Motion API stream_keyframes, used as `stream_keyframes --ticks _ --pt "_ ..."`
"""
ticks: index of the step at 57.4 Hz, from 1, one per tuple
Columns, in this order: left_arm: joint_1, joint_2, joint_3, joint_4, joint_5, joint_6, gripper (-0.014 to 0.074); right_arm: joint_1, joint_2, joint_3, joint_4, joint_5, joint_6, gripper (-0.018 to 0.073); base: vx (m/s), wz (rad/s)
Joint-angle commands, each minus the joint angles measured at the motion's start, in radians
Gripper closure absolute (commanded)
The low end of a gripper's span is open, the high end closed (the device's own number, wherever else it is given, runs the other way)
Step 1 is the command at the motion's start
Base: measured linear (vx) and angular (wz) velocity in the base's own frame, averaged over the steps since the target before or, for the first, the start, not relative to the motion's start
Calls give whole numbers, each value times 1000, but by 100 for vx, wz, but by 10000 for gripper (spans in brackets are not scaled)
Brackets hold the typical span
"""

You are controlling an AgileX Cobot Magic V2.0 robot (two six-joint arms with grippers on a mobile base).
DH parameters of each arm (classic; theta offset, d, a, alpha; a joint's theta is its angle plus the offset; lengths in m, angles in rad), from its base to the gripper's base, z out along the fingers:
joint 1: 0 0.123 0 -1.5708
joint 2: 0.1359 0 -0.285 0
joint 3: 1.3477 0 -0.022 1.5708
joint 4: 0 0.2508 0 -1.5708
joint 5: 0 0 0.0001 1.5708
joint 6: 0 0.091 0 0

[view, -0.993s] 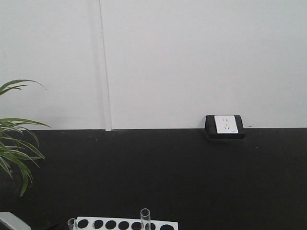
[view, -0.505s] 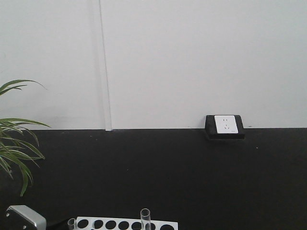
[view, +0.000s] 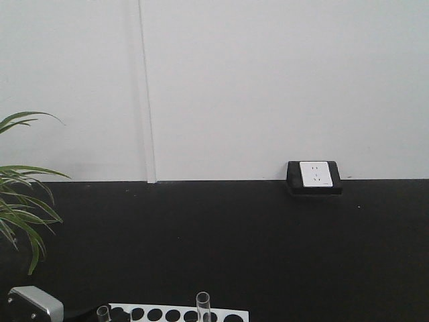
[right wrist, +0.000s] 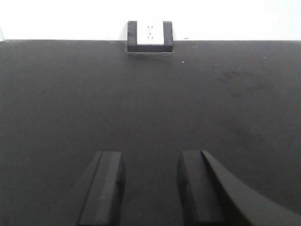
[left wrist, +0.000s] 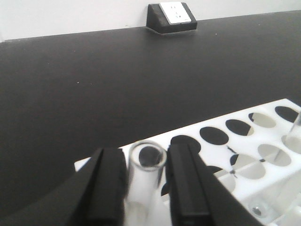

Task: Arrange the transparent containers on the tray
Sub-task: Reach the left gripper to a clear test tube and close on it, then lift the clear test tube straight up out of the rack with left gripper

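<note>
Green plant leaves [view: 20, 201] at far left of the front view, hanging over the black table [view: 234, 248]. Next right, at the bottom edge, a grey metal corner of the left arm [view: 30, 305]. Just beside it, the rim of a clear corner tube [view: 102, 312] pokes up at the left end of the white rack [view: 177, 314]. The rack's top row of round holes is visible and mostly dark. Further right, a second tube [view: 202, 305] stands upright in the rack, its open rim higher than the first. Right of centre, a white wall socket in a black housing [view: 315, 176] sits where the table meets the white wall [view: 268, 80].

Left wrist view: left claw [left wrist: 147, 155] straddles the corner tube. Black pads [left wrist: 112, 188] sit tight against both its sides with no visible gap, so it reads as clamped on the glass. There's some blur on the tube. The tube is upright with its lower end in the rack's corner hole. Another clear tube is partly in frame at the right edge.

Right wrist view: right claw [right wrist: 149, 155] is spread wide with nothing between the pads. Only bare black table lies underneath, and the socket is straight ahead at the far edge. No tube or rack near it.
</note>
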Motion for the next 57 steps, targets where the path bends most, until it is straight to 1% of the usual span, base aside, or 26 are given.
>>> stream_keyframes --ticks 1,17,22,27,30,33,36,40,57 --pt "-6 -29 -22 -20 -93 -4 303 1 8 -32 -16 -73 -4 192 0 0" --pt "-6 -29 -22 -20 -87 -4 408 1 8 -32 -16 -73 -4 192 0 0" --pt "-6 -29 -22 -39 -98 -4 438 1 8 -32 -16 -73 -4 192 0 0" --pt "-6 -31 -22 -70 -121 -4 463 1 8 -32 -16 -74 -4 192 0 0" --pt "-6 -32 -22 -87 -155 -4 477 1 8 -32 -16 -74 -4 192 0 0" --pt "-6 -32 -22 -88 -187 -4 488 1 8 -32 -16 -74 -4 192 0 0" --pt "-6 -32 -22 -87 -213 -4 491 1 8 -32 -16 -74 -4 192 0 0" --pt "-6 -35 -22 -87 -219 -8 491 1 8 -32 -16 -77 -4 192 0 0" --pt "-6 -130 -22 -87 -211 -8 490 1 8 -32 -16 -77 -4 192 0 0"
